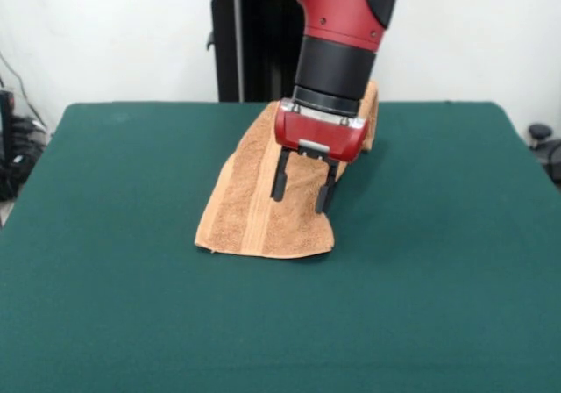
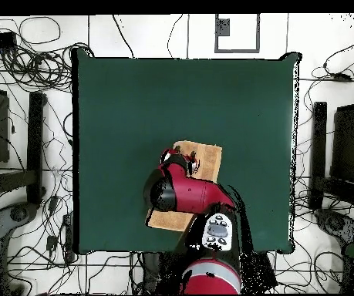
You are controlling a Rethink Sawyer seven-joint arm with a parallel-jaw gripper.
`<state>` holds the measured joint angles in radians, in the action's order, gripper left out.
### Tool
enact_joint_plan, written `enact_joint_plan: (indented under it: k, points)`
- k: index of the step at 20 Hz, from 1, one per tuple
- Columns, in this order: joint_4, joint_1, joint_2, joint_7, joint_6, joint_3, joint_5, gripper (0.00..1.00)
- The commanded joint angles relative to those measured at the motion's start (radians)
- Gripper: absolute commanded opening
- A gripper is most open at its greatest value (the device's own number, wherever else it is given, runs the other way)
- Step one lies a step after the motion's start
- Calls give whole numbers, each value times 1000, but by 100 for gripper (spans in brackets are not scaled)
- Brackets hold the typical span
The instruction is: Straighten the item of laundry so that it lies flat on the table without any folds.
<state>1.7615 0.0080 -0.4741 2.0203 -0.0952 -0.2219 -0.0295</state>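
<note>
Worktop (image 1: 105, 261): big rectangle in dark green cloth, fills most of the front view; in the overhead view (image 2: 133, 100) it shows as a near-square green field w/ white floor and cables round it.

Arm (image 1: 337, 16): red and black, comes down from the top of the front view over the worktop's far-centre part. Overhead view shows it reaching up from the bottom edge, black wrist section and red link lying across the towel's lower part (image 2: 191, 193).

Towel (image 1: 254, 209): light orange-tan terry, lying on the worktop at centre, towards the robot's side. Front view: a long strip running from the near edge up and away behind the arm, far end poking out beside the wrist. Woven band runs lengthways along the strip. Near-right corner looks lifted or curled, casts a dark shadow underneath. Overhead (image 2: 207, 158): upper end clear of the arm, lower end partly hidden under it, a piece showing again below the wrist.

Jaws (image 1: 303, 185): two black fingers (image 1: 280, 175) hang from the red head, pointing down, set apart w/ towel visible between them. Open, gripping nothing. Tips sit in front of the towel's mid part; cannot tell if they touch the cloth.
</note>
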Motion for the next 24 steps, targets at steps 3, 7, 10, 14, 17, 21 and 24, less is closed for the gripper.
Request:
enact_joint_plan:
  k: [3, 7, 10, 14, 17, 21, 24]
  points:
    - [71, -18, 85, 222, -33, 145, 54, 100]
    - [95, -35, 77, 226, -22, 165, 53, 100]
    - [107, -60, 66, 216, -8, 187, 42, 100]
    - [127, -61, 43, 213, 8, 190, 46, 100]
    - [131, -52, 43, 215, -16, 180, 47, 100]
    - [132, -11, 50, 240, -87, 131, 65, 0]
    - [122, 7, 49, 232, -50, 115, 90, 0]
